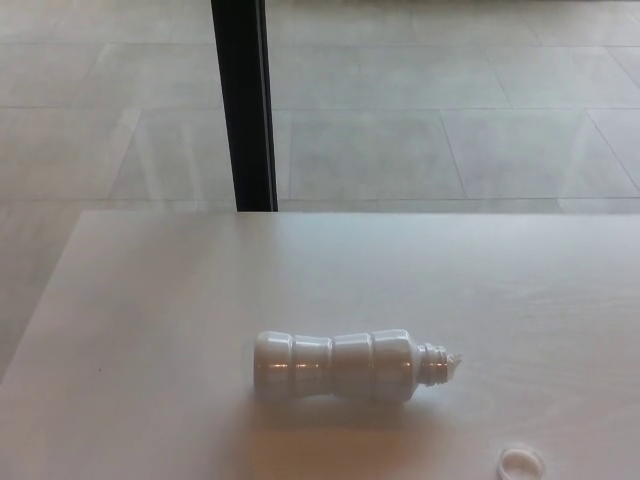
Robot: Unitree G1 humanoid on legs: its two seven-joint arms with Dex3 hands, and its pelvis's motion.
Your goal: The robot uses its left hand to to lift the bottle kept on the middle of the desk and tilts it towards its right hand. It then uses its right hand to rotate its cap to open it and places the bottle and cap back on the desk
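A white ribbed bottle (pixel 335 366) lies on its side on the white desk (pixel 180 300), its bare threaded neck (pixel 435 364) pointing to the picture's right with a torn bit of seal at the mouth. The white cap (pixel 521 463) lies apart from it, open side up, near the desk's front edge at the lower right. Neither of my hands shows in the head view.
A black vertical post (pixel 245 105) stands behind the desk's far edge, left of centre. Grey tiled floor (pixel 450 120) lies beyond. The desk's left edge slants from the far left corner toward the near left.
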